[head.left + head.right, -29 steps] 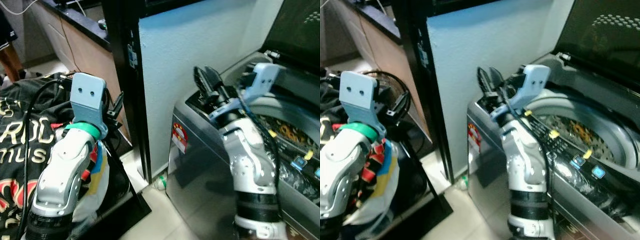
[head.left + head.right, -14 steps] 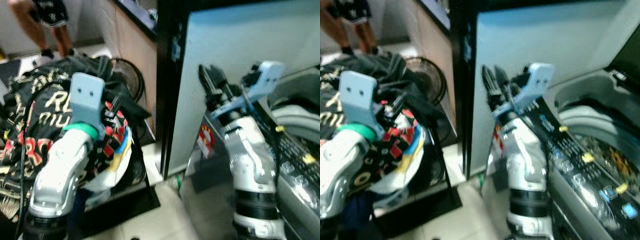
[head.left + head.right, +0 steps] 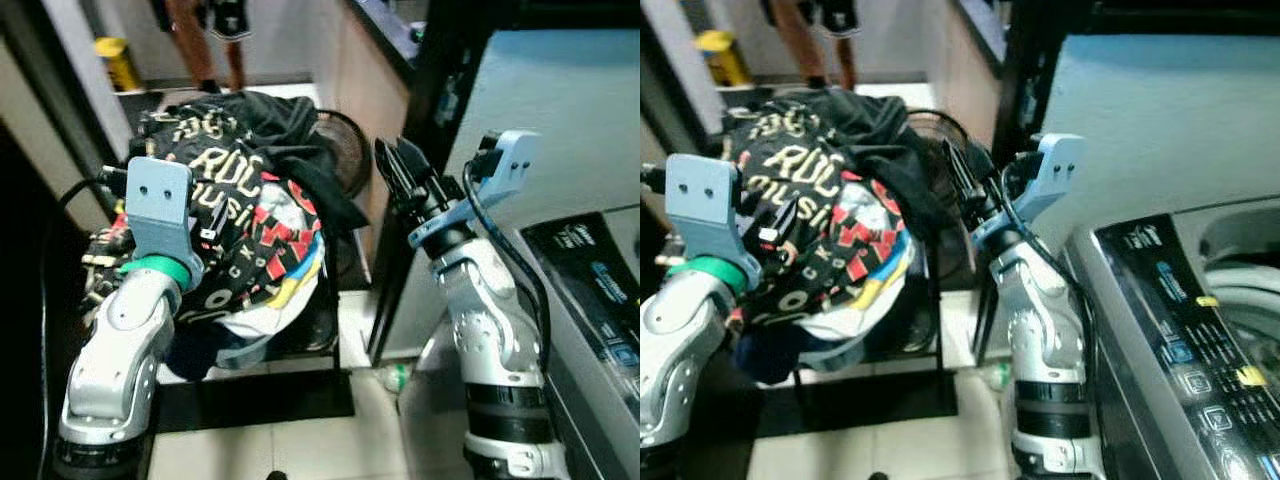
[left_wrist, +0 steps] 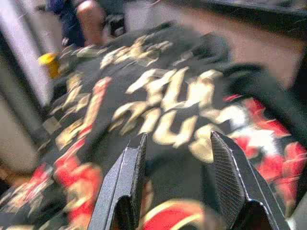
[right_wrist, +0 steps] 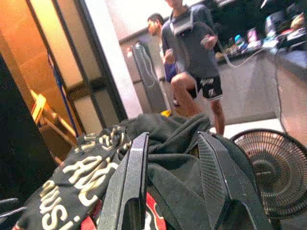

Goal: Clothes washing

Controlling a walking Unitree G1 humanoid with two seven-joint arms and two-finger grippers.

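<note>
Clothes pile (image 3: pixel 235 210) heaped on rack, left gripper (image 4: pixel 175 187) jaws apart above it

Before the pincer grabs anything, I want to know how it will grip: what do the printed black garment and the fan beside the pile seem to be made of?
The printed black garment looks like soft, matte knit fabric: it drapes and creases over the pile, with gold lettering probably printed on. The fan shows a thin wire grille, likely metal, though coated plastic is possible.
</note>
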